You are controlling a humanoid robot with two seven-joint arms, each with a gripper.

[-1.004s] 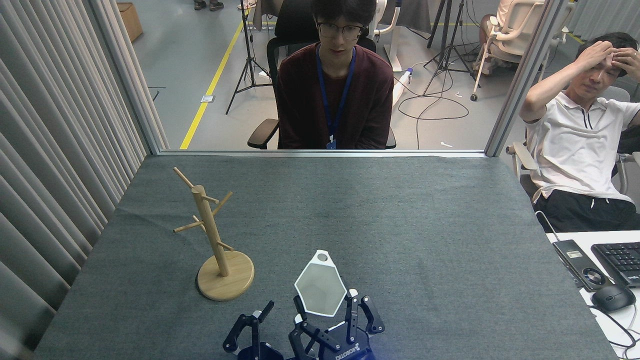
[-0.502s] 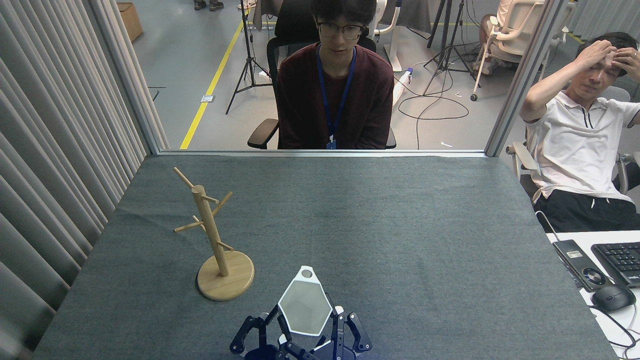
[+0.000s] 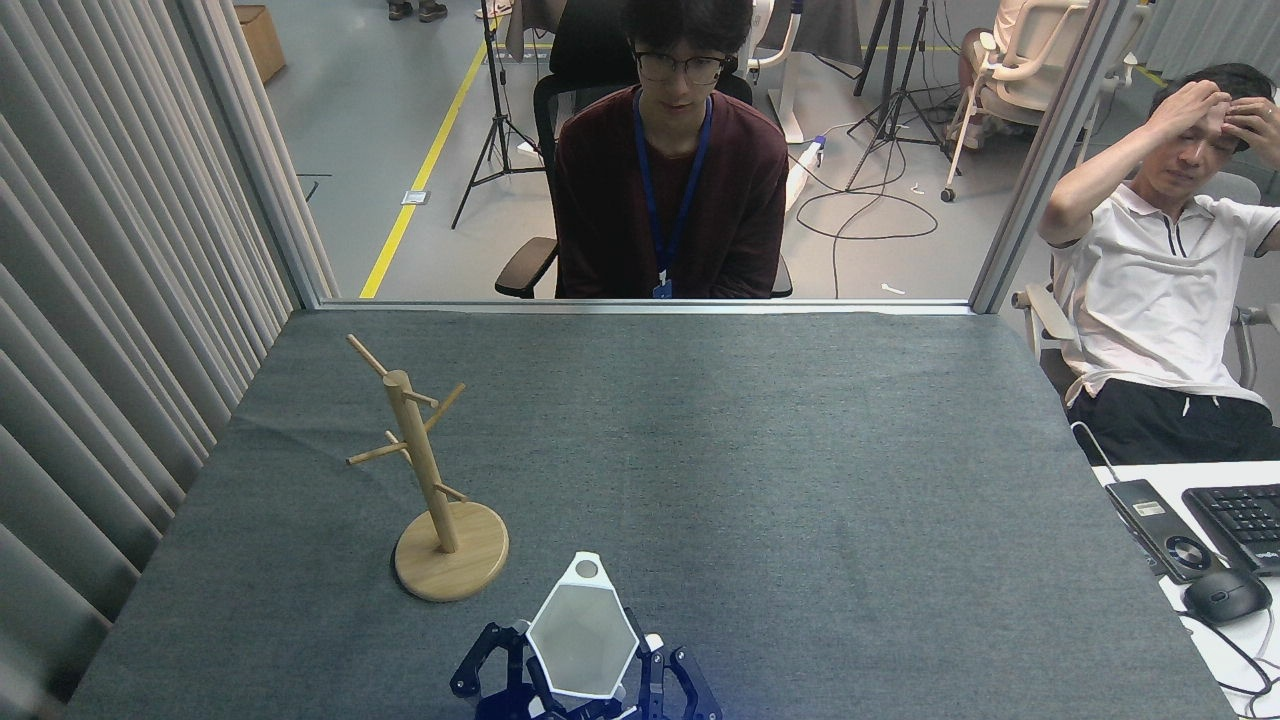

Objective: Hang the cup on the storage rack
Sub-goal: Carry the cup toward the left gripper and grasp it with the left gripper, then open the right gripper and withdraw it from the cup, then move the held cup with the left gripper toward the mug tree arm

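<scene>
At the grey table's [image 3: 800, 450] near edge, dark gripper fingers [image 3: 655, 678] clasp the white faceted cup [image 3: 582, 640]; they are both arms'. It looks light, rigid, slippery, so a grip on the facets suits, leaving the holed tab [image 3: 587, 569] free for the wooden peg rack [image 3: 425, 470].

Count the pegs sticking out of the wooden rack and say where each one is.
6 on the storage rack: a long one up-left at the top, one right, a short stub near the top, two low left, one lowest right. Others may hide behind the post.

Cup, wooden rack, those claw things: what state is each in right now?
cup: upright, mouth open to the camera, tab with hole pointing away, held off the rack.
storage rack: standing upright on the table, pegs all bare.
left gripper: fingers closed around the cup.
right gripper: still holding the cup.
</scene>
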